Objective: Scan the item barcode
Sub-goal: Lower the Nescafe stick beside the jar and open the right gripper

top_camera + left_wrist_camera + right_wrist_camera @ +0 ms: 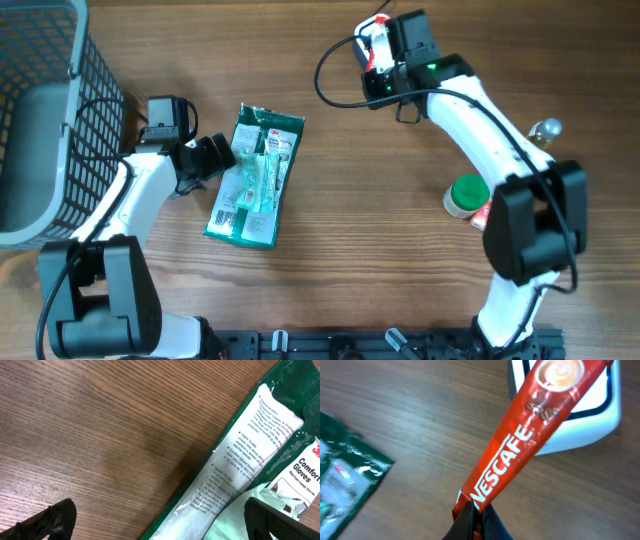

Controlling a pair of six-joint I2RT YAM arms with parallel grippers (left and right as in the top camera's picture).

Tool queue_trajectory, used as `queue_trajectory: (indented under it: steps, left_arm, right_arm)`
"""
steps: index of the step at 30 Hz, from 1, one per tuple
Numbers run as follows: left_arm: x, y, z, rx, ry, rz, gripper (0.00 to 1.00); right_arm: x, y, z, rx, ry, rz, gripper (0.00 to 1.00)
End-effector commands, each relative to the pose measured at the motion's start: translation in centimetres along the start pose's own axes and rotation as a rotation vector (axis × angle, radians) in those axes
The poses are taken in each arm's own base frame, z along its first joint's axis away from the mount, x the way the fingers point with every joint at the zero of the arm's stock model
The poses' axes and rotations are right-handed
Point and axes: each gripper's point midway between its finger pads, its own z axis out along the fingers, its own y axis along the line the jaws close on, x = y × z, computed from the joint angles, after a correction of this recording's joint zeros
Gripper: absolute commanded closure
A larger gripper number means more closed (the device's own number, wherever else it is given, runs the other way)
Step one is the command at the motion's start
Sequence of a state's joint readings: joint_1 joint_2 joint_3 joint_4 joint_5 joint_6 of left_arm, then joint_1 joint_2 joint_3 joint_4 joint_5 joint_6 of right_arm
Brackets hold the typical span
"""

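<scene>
as the right gripper (pixel 472 510) pinches it, the sachet (pixel 520 445) overlaps the scanner (pixel 607 425).

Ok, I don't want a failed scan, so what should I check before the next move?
1. Grip: right gripper shut on the Nescafe sachet: ok.
2. Sachet end over the white scanner: ok.
3. Barcode facing the scanner: cannot tell, only the logo side shows.
4. Other arm: left gripper open, holding nothing: ok.
5. Clutter: gloves packet flat on the table, away from the scanner: ok.
</scene>
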State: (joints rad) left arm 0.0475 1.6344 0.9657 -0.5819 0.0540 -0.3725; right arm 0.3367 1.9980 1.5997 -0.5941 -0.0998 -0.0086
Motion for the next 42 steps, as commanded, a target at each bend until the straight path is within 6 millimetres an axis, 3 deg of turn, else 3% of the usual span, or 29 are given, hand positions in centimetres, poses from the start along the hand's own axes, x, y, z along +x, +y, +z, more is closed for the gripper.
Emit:
queue_trajectory:
  steps: [1, 10, 16, 19, 23, 25, 27, 30, 31, 37, 42]
  left_arm:
    - [0.0, 0.5, 0.2, -0.008, 0.003, -0.016, 0.0]
    - [0.0, 0.5, 0.2, -0.008, 0.003, -0.016, 0.0]
    - [0.0, 0.5, 0.2, -0.008, 0.003, -0.016, 0.0]
    - [0.0, 0.5, 0.2, -0.008, 0.003, -0.016, 0.0]
    - [0.0, 0.5, 0.2, -0.008, 0.003, -0.016, 0.0]
    - [0.0, 0.5, 0.2, -0.008, 0.003, -0.016, 0.0]
    - [0.0, 0.5, 0.2, -0.008, 0.003, -0.016, 0.0]
    - [0.0, 0.5, 0.2, -0.008, 0.003, -0.016, 0.0]
    - [0.0, 0.5, 0.2, -0.008, 0.003, -0.016, 0.0]
    - [0.0, 0.5, 0.2, -0.008, 0.003, -0.016, 0.0]
    - [0.0, 0.5, 0.2, -0.008, 0.003, -0.016, 0.0]
  right_arm:
    - [0.1, -1.3, 2.2, 0.026, 0.001, -0.028, 0.96]
    - [0.7, -2.3, 5.3, 0.03, 0.003, -0.017, 0.96]
    - [0.7, -2.5, 5.2, 0.041, 0.006, 0.002, 0.96]
    - [0.4, -3.5, 2.9, 0.101, 0.011, 0.042, 0.96]
    - [-0.6, -2.6, -4.7, 0.094, -0.014, 0.097, 0.96]
    - [0.5, -2.1, -8.5, 0.093, 0.018, 0.132, 0.96]
    - [3.3, -1.5, -11.5, 0.093, 0.109, 0.162, 0.96]
    - [8.2, -1.1, -13.2, 0.099, 0.307, 0.19, 0.95]
    - [10.3, -1.0, -13.2, 0.102, 0.384, 0.218, 0.96]
    - [16.7, -0.8, -10.1, 0.106, 0.537, 0.267, 0.96]
    - [19.8, -1.0, -7.7, 0.121, 0.561, 0.313, 0.96]
